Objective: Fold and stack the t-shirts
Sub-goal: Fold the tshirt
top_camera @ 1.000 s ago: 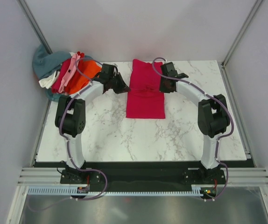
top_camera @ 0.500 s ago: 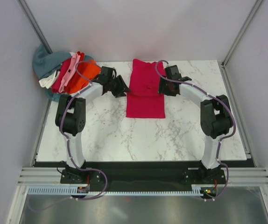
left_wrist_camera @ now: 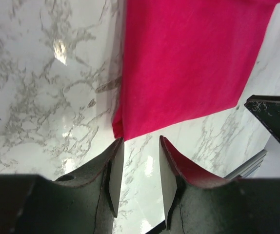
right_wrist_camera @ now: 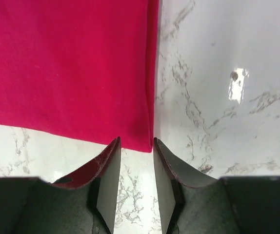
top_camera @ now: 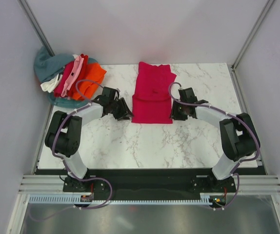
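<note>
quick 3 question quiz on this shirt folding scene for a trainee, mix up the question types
1. True or false: the crimson-magenta cloth t-shirt lies on top of the heap of mixed-colour cloth t-shirts.
2. Which part of the crimson-magenta t-shirt is the left gripper nearest? A) its near left corner B) its far edge C) its middle
3. Fill in: the jaws of the left gripper and the right gripper stand ___.
Key: 1 false; 2 A; 3 open.
</note>
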Motion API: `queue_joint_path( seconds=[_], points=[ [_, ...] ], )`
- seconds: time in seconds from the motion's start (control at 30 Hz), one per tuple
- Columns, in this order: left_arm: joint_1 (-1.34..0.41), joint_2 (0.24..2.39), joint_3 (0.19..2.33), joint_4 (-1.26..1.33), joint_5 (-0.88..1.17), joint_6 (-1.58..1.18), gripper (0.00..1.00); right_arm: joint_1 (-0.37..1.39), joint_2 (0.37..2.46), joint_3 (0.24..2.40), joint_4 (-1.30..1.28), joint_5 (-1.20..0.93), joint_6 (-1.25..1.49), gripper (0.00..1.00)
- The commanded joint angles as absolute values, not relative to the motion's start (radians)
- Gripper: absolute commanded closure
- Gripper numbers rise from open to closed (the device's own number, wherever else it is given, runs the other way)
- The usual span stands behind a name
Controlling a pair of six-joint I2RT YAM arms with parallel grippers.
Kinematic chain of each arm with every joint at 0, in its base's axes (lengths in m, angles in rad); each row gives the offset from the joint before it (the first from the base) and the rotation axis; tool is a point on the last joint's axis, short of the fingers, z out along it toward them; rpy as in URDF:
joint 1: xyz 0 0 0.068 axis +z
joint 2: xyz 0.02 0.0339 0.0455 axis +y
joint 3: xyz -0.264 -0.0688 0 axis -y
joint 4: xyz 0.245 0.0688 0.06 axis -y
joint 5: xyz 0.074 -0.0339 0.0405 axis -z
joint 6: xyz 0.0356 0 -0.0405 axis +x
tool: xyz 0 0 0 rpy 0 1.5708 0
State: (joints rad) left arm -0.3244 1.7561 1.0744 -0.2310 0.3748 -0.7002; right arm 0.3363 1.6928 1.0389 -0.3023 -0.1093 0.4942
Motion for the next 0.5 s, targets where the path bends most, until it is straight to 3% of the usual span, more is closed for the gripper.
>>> queue_joint_path(
  seconds=[0.0,0.47],
  points=[
    [-0.339,1.720,1.013,-0.167,0.402,-0.664,0.59,0.341,1.672,0.993,-0.236,-0.156,0.515,0.60],
    [-0.365,1.799,0.991,-0.101,0.425,-0.689,0.59,0.339,1.752,0.959,-0.190,-0.186,0.532,0.61]
  ],
)
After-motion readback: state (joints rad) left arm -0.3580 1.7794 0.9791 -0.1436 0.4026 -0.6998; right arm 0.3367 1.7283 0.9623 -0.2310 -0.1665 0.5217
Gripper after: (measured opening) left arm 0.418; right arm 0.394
